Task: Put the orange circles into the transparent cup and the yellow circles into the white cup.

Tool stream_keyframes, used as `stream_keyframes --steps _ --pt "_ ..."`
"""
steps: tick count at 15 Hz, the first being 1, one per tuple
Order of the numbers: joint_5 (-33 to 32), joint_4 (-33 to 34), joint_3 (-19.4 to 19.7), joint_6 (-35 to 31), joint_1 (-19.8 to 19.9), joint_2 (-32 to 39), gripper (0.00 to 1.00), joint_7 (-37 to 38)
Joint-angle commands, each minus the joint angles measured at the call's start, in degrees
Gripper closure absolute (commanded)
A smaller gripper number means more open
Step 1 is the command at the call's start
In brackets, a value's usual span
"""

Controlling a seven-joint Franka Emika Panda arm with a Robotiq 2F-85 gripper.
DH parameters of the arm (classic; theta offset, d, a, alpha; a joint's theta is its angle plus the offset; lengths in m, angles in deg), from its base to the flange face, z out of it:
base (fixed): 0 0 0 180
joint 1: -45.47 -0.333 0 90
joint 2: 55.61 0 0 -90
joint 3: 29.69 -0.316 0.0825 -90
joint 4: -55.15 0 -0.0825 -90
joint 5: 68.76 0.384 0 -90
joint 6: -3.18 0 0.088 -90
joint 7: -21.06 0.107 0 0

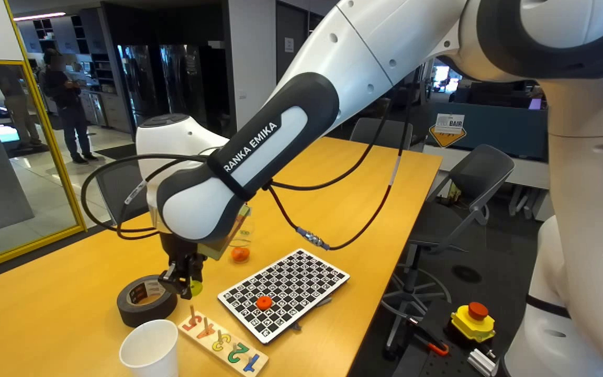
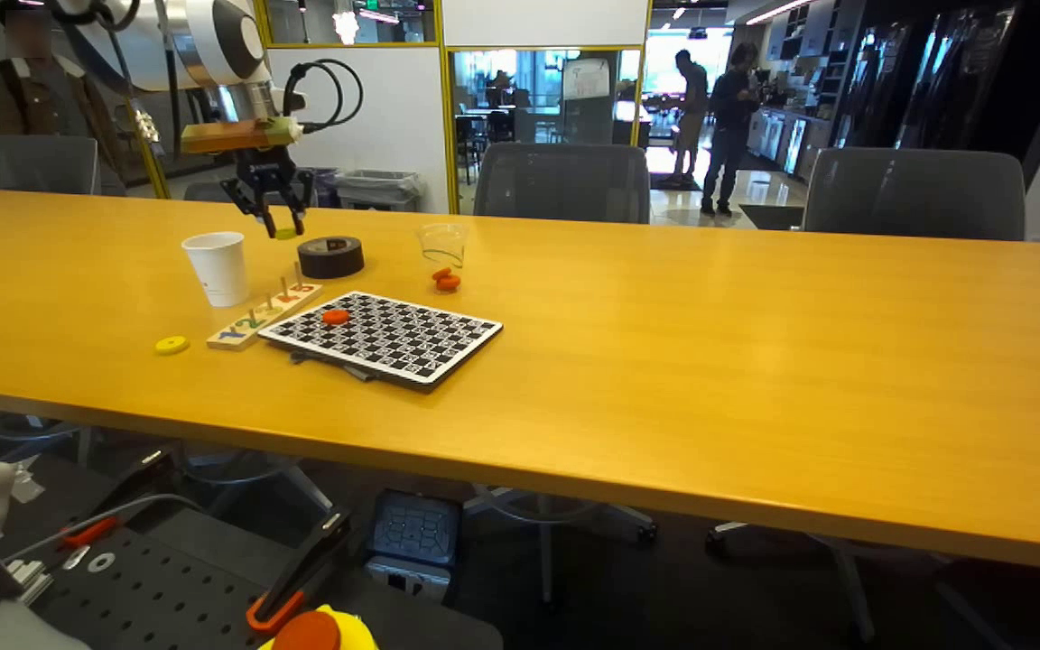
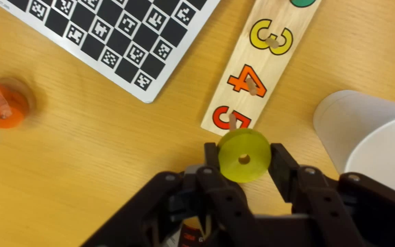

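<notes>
Gripper (image 2: 285, 230) aloft, jaws pinching one yellow disc (image 3: 247, 149) by opposite points of its edge, a finger (image 3: 211, 154) on either side, flat face toward the wrist camera, centre hole uncovered. Disc hangs above the table (image 2: 664, 352), near the 5 end of the strip (image 3: 242, 72) and the tape (image 2: 330, 262); white cup (image 1: 149, 348) is off to one side, its mouth not yet under the load. Whether the disc is quite level: cannot tell. Handling, judged: light, stiff, hard to break; smooth, curved edge gives narrow contacts, so it may pivot about the line between the pads or slip out if the pinch sits off the widest part. Best hold is across the full diameter, as here. White cup looks thin-walled and light, probably easy to tip; advise letting go over mid-mouth, clear of the rim. Second yellow disc (image 2: 172, 345) lies flat on the table near the strip's 1 end; low profile, so fingertips should go down close to the wood and square across it. Orange discs (image 2: 447, 283) sit in the clear cup (image 2: 443, 240); lone orange disc (image 2: 336, 317) lies on the board (image 2: 412, 336), same grip expected to serve.
</notes>
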Motion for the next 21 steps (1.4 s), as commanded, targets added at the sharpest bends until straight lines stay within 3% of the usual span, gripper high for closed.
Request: stream_keyframes --steps 1,8,21 --pt "-0.94 -0.16 -1.62 2.12 -1.29 -2.56 0.79 -1.27" --pt "1.32 0.71 -5.60 1.87 -1.81 -2.04 0.79 -7.35" --pt "2.84 4.03 -8.03 4.19 -1.91 0.64 0.79 -13.90"
